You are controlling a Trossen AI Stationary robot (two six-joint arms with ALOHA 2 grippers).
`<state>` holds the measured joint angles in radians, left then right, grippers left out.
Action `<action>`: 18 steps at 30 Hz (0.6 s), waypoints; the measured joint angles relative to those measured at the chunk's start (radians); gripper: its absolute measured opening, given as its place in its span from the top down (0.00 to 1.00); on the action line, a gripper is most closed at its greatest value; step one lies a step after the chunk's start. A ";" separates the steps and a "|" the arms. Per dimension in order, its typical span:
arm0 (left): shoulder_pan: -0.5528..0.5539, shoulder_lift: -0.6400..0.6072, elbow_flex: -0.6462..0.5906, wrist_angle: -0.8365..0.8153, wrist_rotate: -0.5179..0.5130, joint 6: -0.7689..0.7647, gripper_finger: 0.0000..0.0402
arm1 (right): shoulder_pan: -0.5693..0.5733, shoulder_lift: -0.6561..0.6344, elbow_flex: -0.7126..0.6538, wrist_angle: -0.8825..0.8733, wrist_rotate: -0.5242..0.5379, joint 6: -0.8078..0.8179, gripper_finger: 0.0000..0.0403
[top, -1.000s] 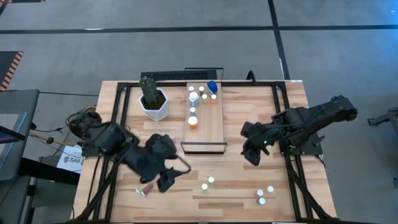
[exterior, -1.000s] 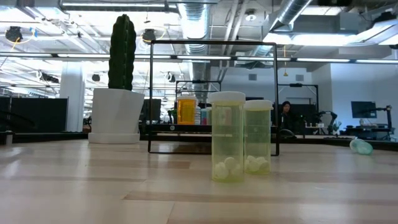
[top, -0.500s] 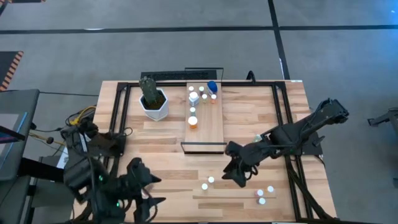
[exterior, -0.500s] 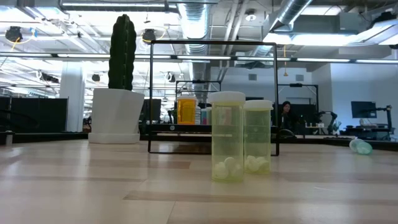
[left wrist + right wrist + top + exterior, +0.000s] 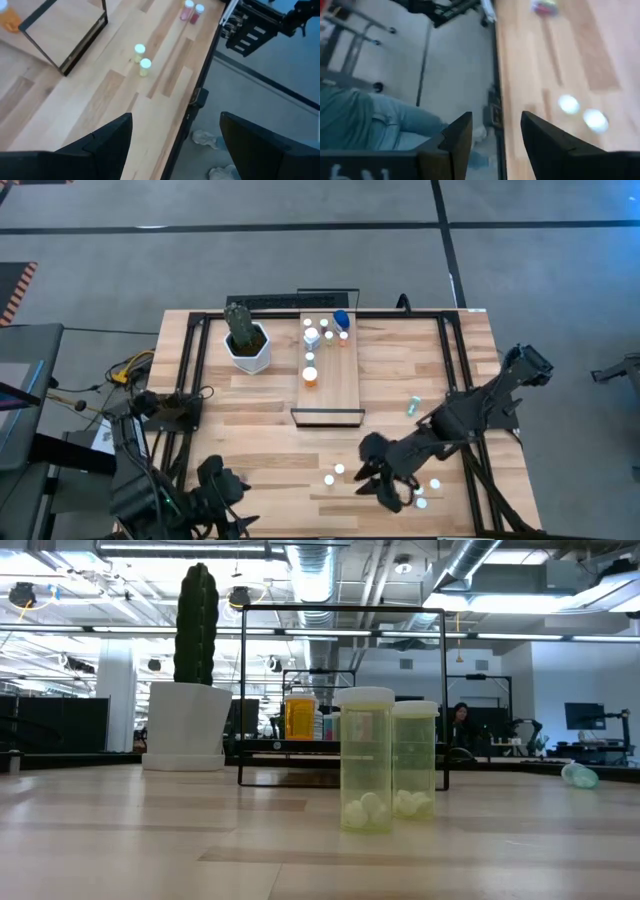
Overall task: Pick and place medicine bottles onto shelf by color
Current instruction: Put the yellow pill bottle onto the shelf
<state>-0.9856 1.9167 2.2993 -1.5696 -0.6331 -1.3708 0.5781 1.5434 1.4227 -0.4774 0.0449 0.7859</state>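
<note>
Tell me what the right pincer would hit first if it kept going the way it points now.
Probably the two white-capped bottles on the tabletop just ahead of the open right pincer. They are blurred and depth is unclear, so it may pass beside them toward the table's edge.

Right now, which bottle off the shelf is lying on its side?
The pale green bottle, alone on the table to the right of the shelf and its front end. It lies tipped over, while the other loose bottles near the front edge stand cap-up.

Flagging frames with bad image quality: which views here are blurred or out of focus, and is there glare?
Right wrist view: motion-smeared, the two bottle caps mere blobs. Left wrist view: soft. Low view: sharp on the green bottles, bright ceiling lights behind. High view: even, no glare.
</note>
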 joint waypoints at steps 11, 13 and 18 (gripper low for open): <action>-0.023 0.003 -0.048 0.018 -0.045 -0.053 0.29 | -0.012 0.143 0.000 -0.009 0.010 -0.436 0.53; -0.022 0.004 -0.064 0.017 -0.046 -0.073 0.29 | -0.017 0.162 0.000 -0.032 0.010 -0.482 0.53; -0.022 0.003 -0.069 0.006 -0.064 -0.090 0.29 | -0.045 0.226 0.000 -0.098 0.037 -0.577 0.53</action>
<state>-1.0077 1.9202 2.2307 -1.5634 -0.6971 -1.4605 0.5331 1.7694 1.4223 -0.5753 0.0816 0.2092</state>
